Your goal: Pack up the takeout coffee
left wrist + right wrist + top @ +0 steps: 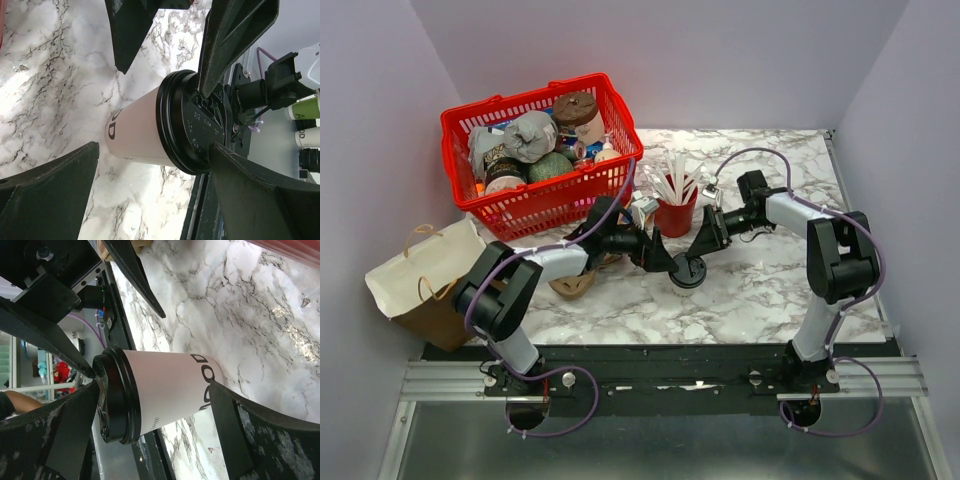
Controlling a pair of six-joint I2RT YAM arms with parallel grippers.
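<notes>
Top external: takeout coffee [688,274] flanked, room to the right

My left gripper [670,264] and right gripper [698,254], both spread wide, straddle it on the counter [770,300]. The red cup [675,216] crowds close behind, basket [555,205] beyond; bare marble lies open rightward and toward the near edge.

Left arm [545,262] and right arm [840,255]: paired inward reach.
We list each as bent sharply at the elbow, forearm running toward the middle; left gripper [668,262] and right gripper [701,248] face one another, tips close together, both sets of fingers spread wide apart.
</notes>
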